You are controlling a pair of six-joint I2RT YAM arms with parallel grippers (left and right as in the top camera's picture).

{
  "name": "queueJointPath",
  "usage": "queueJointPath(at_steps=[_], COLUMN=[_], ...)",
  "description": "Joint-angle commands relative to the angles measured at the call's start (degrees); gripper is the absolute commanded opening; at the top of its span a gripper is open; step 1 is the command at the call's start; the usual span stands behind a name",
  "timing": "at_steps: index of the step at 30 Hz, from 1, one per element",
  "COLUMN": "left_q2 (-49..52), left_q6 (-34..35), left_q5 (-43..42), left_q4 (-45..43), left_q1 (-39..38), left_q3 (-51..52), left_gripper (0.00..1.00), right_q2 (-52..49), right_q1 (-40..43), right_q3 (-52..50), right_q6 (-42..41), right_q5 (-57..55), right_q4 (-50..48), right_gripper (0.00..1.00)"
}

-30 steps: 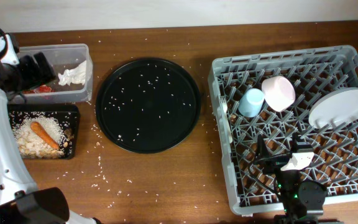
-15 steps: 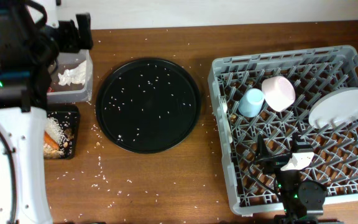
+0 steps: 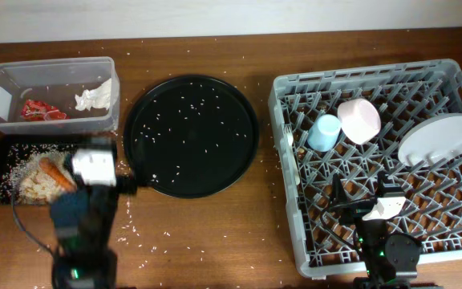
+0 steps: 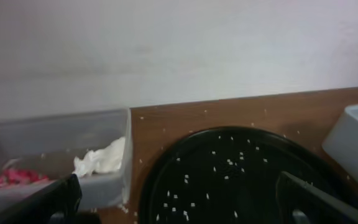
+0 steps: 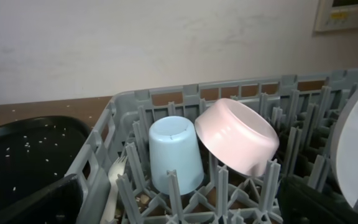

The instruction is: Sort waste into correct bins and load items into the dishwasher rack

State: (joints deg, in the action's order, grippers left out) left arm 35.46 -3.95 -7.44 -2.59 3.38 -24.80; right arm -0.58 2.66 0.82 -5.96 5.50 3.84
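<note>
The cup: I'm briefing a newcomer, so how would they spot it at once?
Find the big grey rack at the overhead view's right. Near its left back corner stands the cup, upside down beside a tilted pale bowl. It alone is light blue.

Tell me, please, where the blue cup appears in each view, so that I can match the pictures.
Overhead: cup in the rack's rear left, just left of the bowl.
Left wrist: not in it; only the rack's corner shows at the right edge.
Right wrist: centre, upside down, left of the bowl.
Shared landmark: round black tray.
</note>
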Motion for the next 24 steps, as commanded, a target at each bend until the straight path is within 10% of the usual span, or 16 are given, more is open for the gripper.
queueJointPath(at_steps=[1, 8, 24], left_q2=[-11.2, -29.4, -35.1], left_q6=[-0.2, 3.3, 3.2], left_q5=[1.7, 1.3, 4.7], left_q4=[-3.8, -6.7, 7.2], left_q1=[0.0, -0.2, -2.3], left_q3=[10.2, 24.3, 24.3], left_gripper=[0.99, 0.99, 0.99], right_q2=[0.4, 0.4, 0.4], right_q1=[0.3, 0.3, 0.3], right_q3=[-0.5, -0.5, -0.5], right_q6=[-0.1, -0.1, -0.1], right_q5=[0.1, 0.1, 0.1], right_q4=[0.0, 0.0, 0.0], right_gripper=[0.99, 0.99, 0.99])
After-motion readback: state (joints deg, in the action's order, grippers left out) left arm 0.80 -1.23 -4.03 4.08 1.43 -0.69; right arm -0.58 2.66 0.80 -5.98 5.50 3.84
